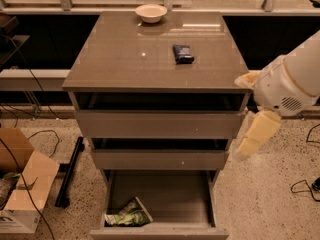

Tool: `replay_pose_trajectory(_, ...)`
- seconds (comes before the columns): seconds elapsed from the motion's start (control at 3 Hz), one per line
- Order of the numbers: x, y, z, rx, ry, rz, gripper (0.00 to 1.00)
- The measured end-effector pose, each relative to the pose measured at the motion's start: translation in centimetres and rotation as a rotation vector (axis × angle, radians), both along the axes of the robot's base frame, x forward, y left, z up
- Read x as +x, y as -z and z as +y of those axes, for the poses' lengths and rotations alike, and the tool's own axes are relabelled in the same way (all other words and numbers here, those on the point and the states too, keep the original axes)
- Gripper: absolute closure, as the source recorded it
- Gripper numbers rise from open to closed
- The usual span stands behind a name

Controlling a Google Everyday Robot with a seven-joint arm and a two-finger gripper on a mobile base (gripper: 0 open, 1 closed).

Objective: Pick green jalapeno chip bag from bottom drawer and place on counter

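Observation:
The green jalapeno chip bag point(129, 215) lies flat in the front left corner of the bottom drawer point(160, 231), which is pulled out. The counter point(125, 59) is the glossy grey-brown top of the cabinet. My gripper point(248, 145) hangs at the cabinet's right side, level with the top drawer, below the white arm joint point(280, 89). It is above and to the right of the bag and touches nothing.
A small dark blue packet point(183, 53) and a white bowl point(151, 12) sit on the counter. The two upper drawers point(160, 124) stand slightly open. A cardboard box point(22, 189) and cables point(35, 134) lie on the floor at left; a cable point(302, 186) lies at right.

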State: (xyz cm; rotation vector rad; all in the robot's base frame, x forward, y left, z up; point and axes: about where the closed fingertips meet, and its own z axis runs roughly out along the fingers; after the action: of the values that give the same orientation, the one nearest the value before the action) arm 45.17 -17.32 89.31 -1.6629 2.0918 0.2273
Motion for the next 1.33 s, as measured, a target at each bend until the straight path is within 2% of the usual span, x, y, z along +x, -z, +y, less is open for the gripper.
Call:
replay_pose_trajectory(0.33,1.3,6.0,1.0,0.186,0.047,0.077,0.00)
replay_pose_trajectory(0.67,1.3,6.0,1.1,0.185,0.047,0.077,0.00)
replay_pose_trajectory(1.0,0.9,9.6,3.3,0.216,0.048,0.138,0.00)
replay_pose_trajectory(1.33,0.4,16.3,6.5,0.280,0.043,0.197,0.00)
